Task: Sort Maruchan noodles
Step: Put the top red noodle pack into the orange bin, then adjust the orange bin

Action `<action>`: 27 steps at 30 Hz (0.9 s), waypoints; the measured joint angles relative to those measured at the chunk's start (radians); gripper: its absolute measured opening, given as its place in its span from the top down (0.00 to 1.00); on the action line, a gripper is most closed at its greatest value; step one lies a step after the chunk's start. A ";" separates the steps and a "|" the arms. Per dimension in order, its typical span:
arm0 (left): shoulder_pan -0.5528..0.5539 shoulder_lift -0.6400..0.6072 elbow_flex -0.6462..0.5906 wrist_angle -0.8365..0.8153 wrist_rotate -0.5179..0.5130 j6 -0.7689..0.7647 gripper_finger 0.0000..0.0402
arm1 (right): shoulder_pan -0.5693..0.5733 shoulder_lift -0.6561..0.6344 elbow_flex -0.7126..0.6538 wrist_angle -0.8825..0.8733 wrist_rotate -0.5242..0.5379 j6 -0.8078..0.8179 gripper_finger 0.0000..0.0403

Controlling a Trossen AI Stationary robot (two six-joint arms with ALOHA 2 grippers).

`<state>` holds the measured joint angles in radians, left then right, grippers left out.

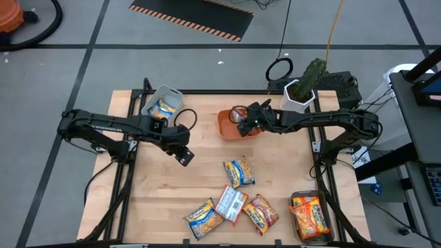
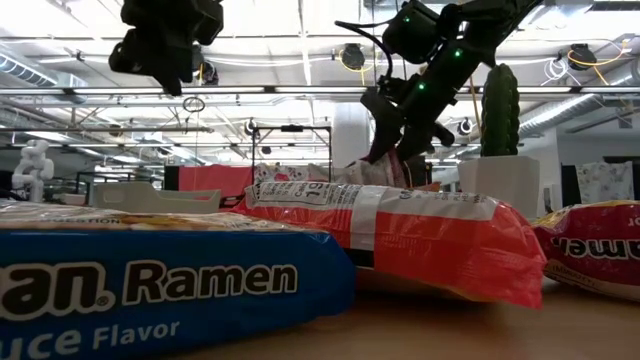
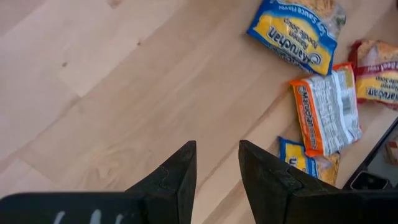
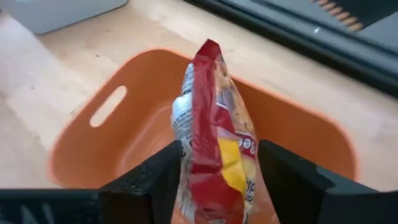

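One red noodle packet stands on edge between the right gripper jaws, right over the orange bin at about 12 o'clock on the counter. The jaws look parted, barely touching it. I'd spread them fully and lift straight up so nothing snags. Left gripper hovers near 9 o'clock, jaws narrow and empty. Loose packets wait around 6 o'clock.

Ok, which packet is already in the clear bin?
The yellow-and-blue packet in the clear bin at the table's far left corner; the other yellow-and-blue ones lie loose on the wood nearer the front.
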<state>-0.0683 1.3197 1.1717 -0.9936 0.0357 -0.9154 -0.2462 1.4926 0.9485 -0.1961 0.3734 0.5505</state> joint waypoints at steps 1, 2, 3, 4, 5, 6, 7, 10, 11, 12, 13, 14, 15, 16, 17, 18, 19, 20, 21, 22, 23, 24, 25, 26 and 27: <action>-0.007 0.000 0.000 0.000 0.000 0.000 0.69 | 0.000 -0.004 0.000 0.000 -0.016 0.019 0.47; -0.014 0.000 0.000 0.000 0.000 -0.001 0.69 | 0.000 -0.011 0.000 0.000 -0.035 0.035 0.45; -0.021 0.000 0.000 0.000 -0.002 -0.003 0.69 | 0.000 -0.017 0.000 0.004 -0.048 0.045 0.44; -0.027 0.000 0.000 -0.001 -0.005 -0.003 0.69 | 0.001 -0.027 0.000 0.012 -0.072 0.053 0.43; -0.033 0.000 0.000 -0.001 -0.008 -0.003 0.69 | 0.002 -0.039 0.000 0.014 -0.098 0.056 0.43; -0.039 0.000 0.000 -0.002 -0.010 -0.003 0.69 | 0.003 -0.050 0.000 0.013 -0.125 0.055 0.43; -0.042 0.000 0.000 -0.003 -0.010 -0.003 0.69 | 0.003 -0.065 0.000 0.013 -0.157 0.054 0.43; -0.050 0.000 0.000 -0.006 -0.023 -0.008 0.69 | 0.006 -0.113 0.000 -0.022 -0.223 0.060 0.44; -0.052 0.000 0.000 -0.006 -0.034 -0.009 0.69 | 0.006 -0.130 0.000 -0.049 -0.239 0.068 0.45; -0.052 0.000 0.000 -0.006 -0.042 -0.010 0.69 | 0.006 -0.146 0.000 -0.081 -0.258 0.077 0.45; -0.052 0.000 0.000 -0.006 -0.051 -0.010 0.69 | 0.006 -0.162 0.000 -0.114 -0.277 0.083 0.46; -0.052 0.000 0.000 -0.006 -0.060 -0.010 0.69 | 0.003 -0.176 0.000 -0.159 -0.298 0.085 0.47; -0.051 0.000 0.000 -0.006 -0.069 -0.010 0.69 | 0.000 -0.190 0.000 -0.208 -0.311 0.084 0.48; -0.047 0.000 0.000 -0.006 -0.079 -0.010 0.69 | -0.003 -0.202 0.000 -0.250 -0.324 0.081 0.49; -0.043 0.000 0.000 -0.006 -0.086 -0.010 0.69 | -0.003 -0.216 0.000 -0.291 -0.326 0.077 0.50; -0.037 0.000 0.000 -0.006 -0.090 -0.010 0.69 | -0.005 -0.229 0.000 -0.328 -0.326 0.074 0.51; -0.031 0.000 0.000 -0.006 -0.090 -0.010 0.69 | -0.007 -0.240 0.000 -0.355 -0.325 0.065 0.52; -0.022 0.000 0.000 -0.006 -0.090 -0.009 0.69 | -0.012 -0.251 0.000 -0.374 -0.325 0.058 0.53; -0.014 0.000 0.000 -0.006 -0.090 -0.006 0.69 | -0.018 -0.261 0.000 -0.395 -0.325 0.050 0.55; -0.004 0.000 0.000 -0.006 -0.090 -0.006 0.69 | -0.025 -0.268 0.000 -0.411 -0.325 0.040 0.57; 0.007 0.000 0.000 -0.006 -0.090 -0.004 0.69 | -0.033 -0.274 0.000 -0.426 -0.323 0.033 0.59; 0.017 0.000 0.000 -0.006 -0.091 -0.003 0.69 | -0.042 -0.278 0.000 -0.446 -0.321 0.025 0.61; 0.028 0.000 0.000 -0.006 -0.091 -0.003 0.69 | -0.052 -0.278 0.000 -0.466 -0.320 0.014 0.63; 0.038 0.000 0.000 -0.006 -0.091 -0.003 0.69 | -0.062 -0.278 0.000 -0.482 -0.320 0.004 0.65; 0.048 0.000 0.000 -0.007 -0.092 -0.003 0.69 | -0.073 -0.277 0.000 -0.495 -0.319 -0.009 0.68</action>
<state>-0.0204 1.3197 1.1717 -1.0004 -0.0559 -0.9188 -0.3188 1.2156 0.9489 -0.6911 0.0540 0.5415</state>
